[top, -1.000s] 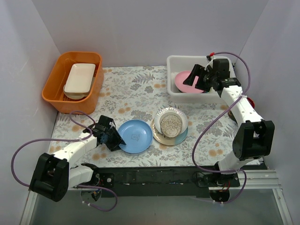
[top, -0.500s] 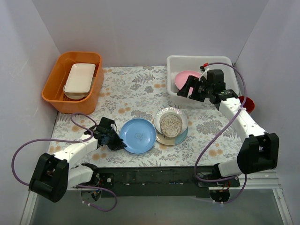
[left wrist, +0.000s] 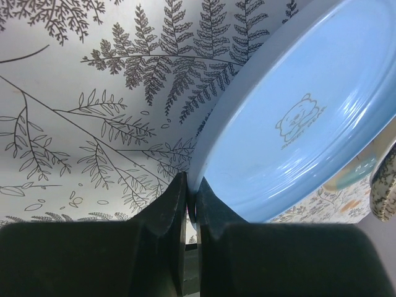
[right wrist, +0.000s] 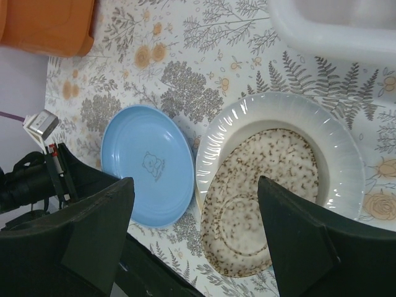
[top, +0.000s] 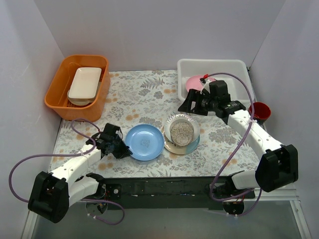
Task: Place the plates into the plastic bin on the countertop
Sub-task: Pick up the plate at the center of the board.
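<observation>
The left gripper (top: 123, 149) lies low at the light blue plate (top: 144, 143)'s left rim, jaws clamped on it. The right gripper (top: 185, 106) hangs up and to the right of that plate, jaws wide, empty.

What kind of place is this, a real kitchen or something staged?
Probably a mock kitchen counter inside a robot test booth, not a real kitchen: plain white walls box in a leaf-print countertop set with a light blue plate, an orange tub and a white plastic bin.

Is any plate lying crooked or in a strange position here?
Yes. The speckled plate lies askew on the white plate, sticking out past its rim instead of nesting flat.
</observation>
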